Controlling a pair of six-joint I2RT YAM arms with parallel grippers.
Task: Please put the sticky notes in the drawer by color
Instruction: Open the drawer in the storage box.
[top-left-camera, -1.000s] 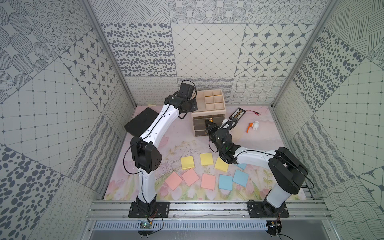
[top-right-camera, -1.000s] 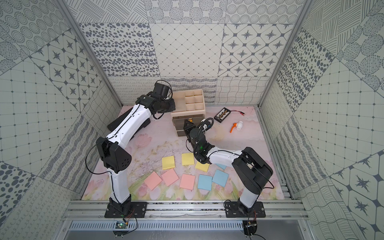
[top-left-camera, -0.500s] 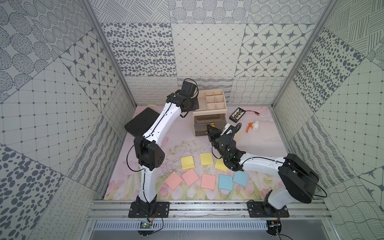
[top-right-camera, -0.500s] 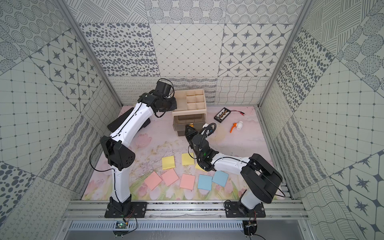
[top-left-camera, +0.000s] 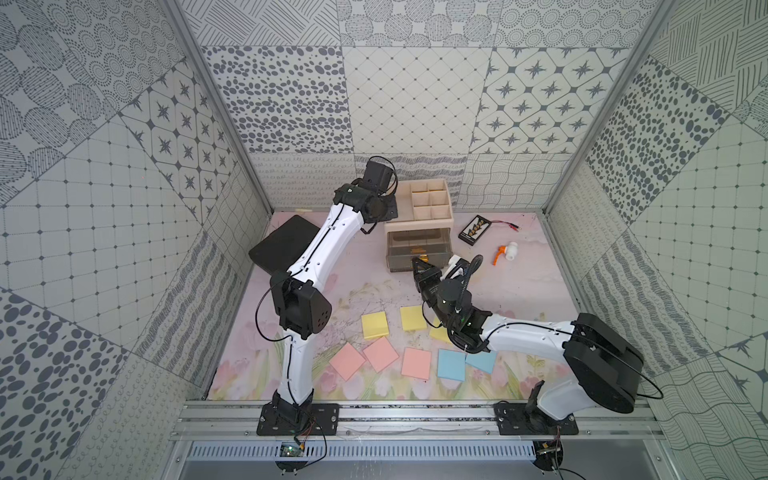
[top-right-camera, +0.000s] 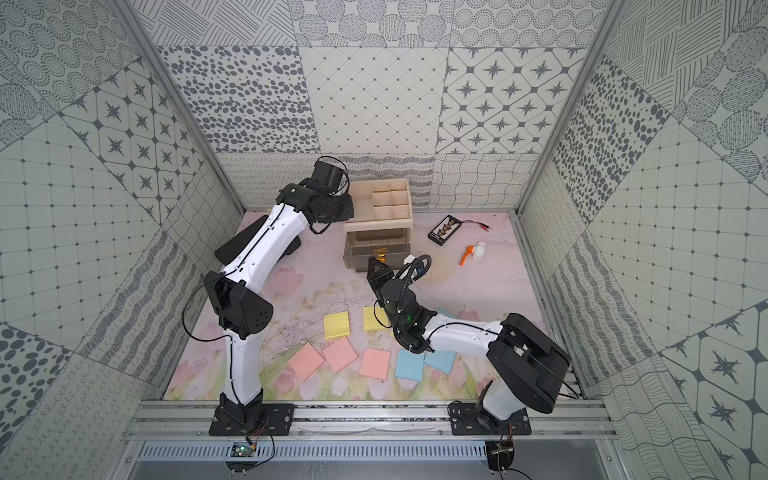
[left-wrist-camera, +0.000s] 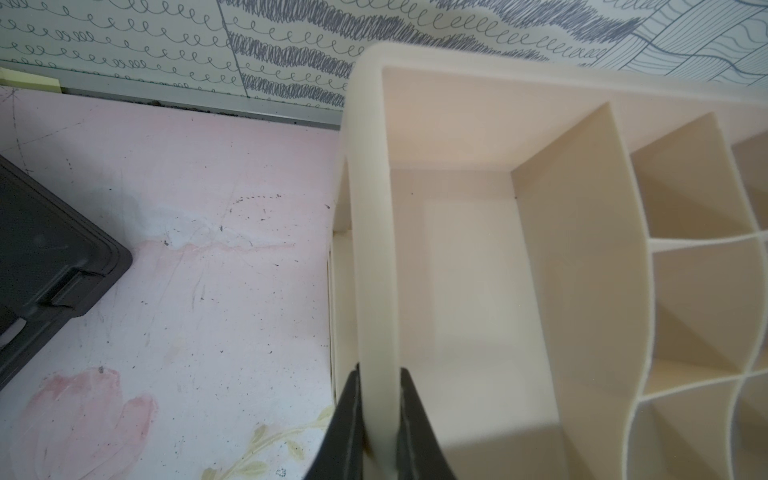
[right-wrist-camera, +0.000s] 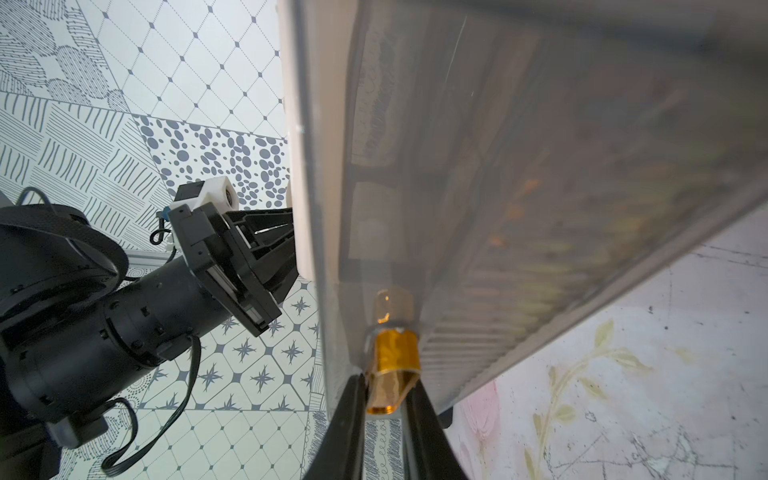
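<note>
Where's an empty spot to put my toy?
Bare mat: between the pulled-out drawer, the left arm and the yellow sticky notes; also between the orange-and-white piece and the right arm. Crowded: pink notes and blue notes in front.

A flat black case (top-left-camera: 282, 245) lies at the back left of the pink, flower-printed desk (top-left-camera: 519, 286). At the back right sits a small black box (top-left-camera: 473, 230) holding gold pieces, with a thin red wire (top-left-camera: 505, 224) beside it. An orange-and-white plastic part (top-left-camera: 506, 254) lies nearby, apart.
</note>
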